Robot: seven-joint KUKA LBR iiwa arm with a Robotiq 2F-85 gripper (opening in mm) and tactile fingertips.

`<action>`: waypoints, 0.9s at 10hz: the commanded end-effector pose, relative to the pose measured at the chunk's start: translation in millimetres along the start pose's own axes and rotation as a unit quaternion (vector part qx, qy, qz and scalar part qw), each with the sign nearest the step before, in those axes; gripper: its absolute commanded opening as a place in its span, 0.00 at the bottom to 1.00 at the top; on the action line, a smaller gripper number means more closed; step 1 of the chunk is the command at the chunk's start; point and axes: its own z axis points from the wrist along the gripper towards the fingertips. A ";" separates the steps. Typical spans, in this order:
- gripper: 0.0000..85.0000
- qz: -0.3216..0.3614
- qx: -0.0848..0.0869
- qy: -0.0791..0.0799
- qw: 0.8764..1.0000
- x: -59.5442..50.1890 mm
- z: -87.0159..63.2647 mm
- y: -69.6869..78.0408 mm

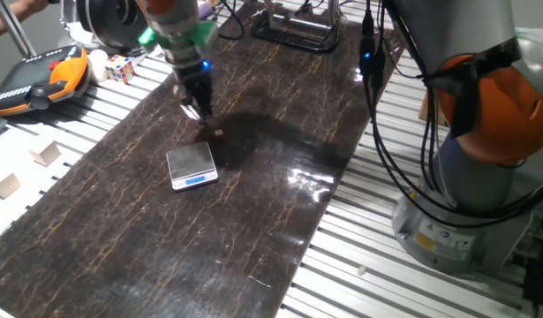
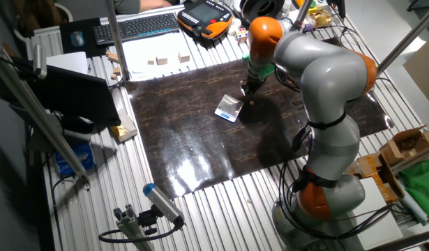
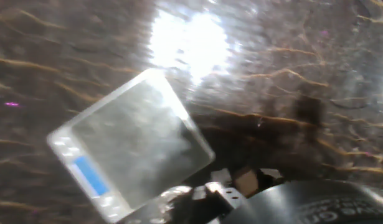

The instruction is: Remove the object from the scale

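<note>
the gripper (image 3: 238, 186), jaw state unclear, hovers beside the bare scale (image 3: 132, 146), the cube (image 1: 218, 133) on the mat.

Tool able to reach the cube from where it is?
Probably yes: the cube sits bare on the mat, off the scale, right beside the tool. Nothing covers it.

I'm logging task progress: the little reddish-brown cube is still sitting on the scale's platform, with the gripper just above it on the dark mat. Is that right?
Not quite. The scale has a bare platform; the hand view shows nothing on it. The cube lies on the dark mat just beyond the scale's far corner, as one fixed view shows. The gripper does hang just above it, over the mat.
</note>
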 end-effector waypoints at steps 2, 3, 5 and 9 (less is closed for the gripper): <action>0.01 0.001 -0.010 -0.001 1.000 5.6 -21.6 21.5; 0.01 0.000 -0.013 -0.001 1.000 9.3 -28.4 28.6; 0.01 -0.006 -0.017 -0.006 1.000 17.1 -37.8 41.1; 0.01 0.001 -0.016 -0.026 1.000 23.7 -36.9 67.1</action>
